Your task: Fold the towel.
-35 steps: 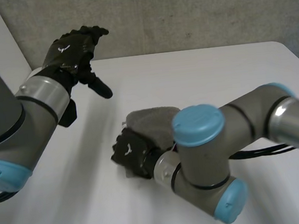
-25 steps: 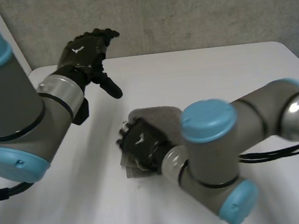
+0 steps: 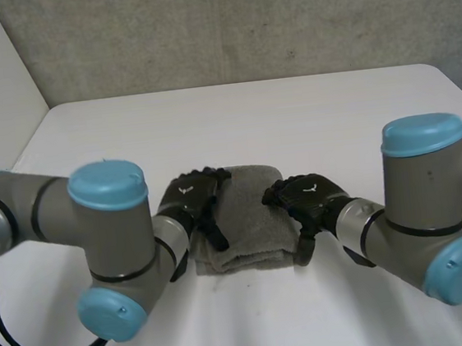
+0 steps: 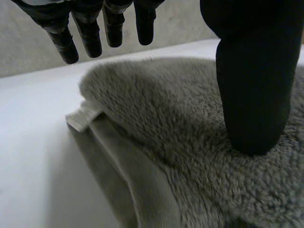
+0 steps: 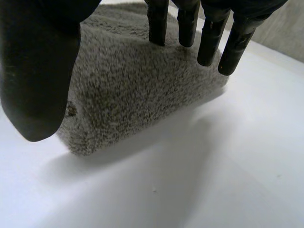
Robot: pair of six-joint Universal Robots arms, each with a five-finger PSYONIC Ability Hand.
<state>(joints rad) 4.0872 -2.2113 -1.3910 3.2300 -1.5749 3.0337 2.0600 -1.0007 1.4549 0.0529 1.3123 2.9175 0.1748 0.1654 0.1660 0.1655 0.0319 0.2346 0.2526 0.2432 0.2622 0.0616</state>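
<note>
Towel lies folded on counter, left hand thumb pressing its top, right hand at opposite edge, both hands' fingers straight, gripping nothing, likely flattening the fold.

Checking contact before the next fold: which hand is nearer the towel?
Left. The left hand has its thumb resting on top of the towel; the right hand hangs beside the towel's edge, thumb over the table.

White table, grey wall
</note>
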